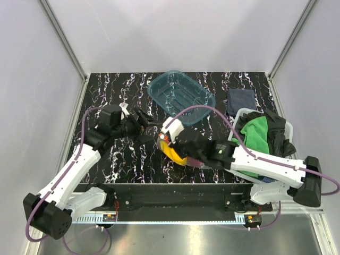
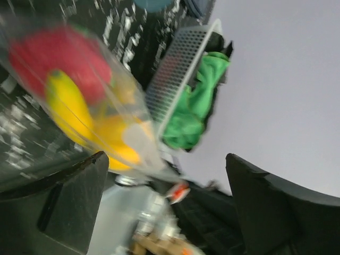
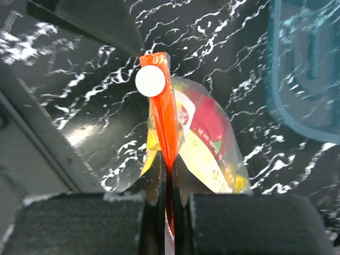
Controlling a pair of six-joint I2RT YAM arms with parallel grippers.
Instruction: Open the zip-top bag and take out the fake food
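- We see the zip-top bag near the middle of the bench, a little toward 6 o'clock in the overhead view. We cannot tell whether it rests on the bench or hangs just above it.
- The right fingers are pressed together on the bag's red-orange zip strip, which stands upright out of the pinch.
- The fake food is all inside the bag, a red piece and yellow pieces behind the strip.
- The left fingers are spread wide and seem to hold nothing. The bag is just beyond them at 3 o'clock, blurred in their camera.
- A teal tray sits at 12 o'clock from the bag, and a basket of green cloth at 3 o'clock.
- Risks, as we judge them:
  - The thin strip could slide out of the narrow pinch once it is pulled.
  - The left fingers could close on both plastic walls together, so a pull drags the bag rather than parting the zip.
  - A sudden opening could spill round fruit toward the bench edge at 6 o'clock.
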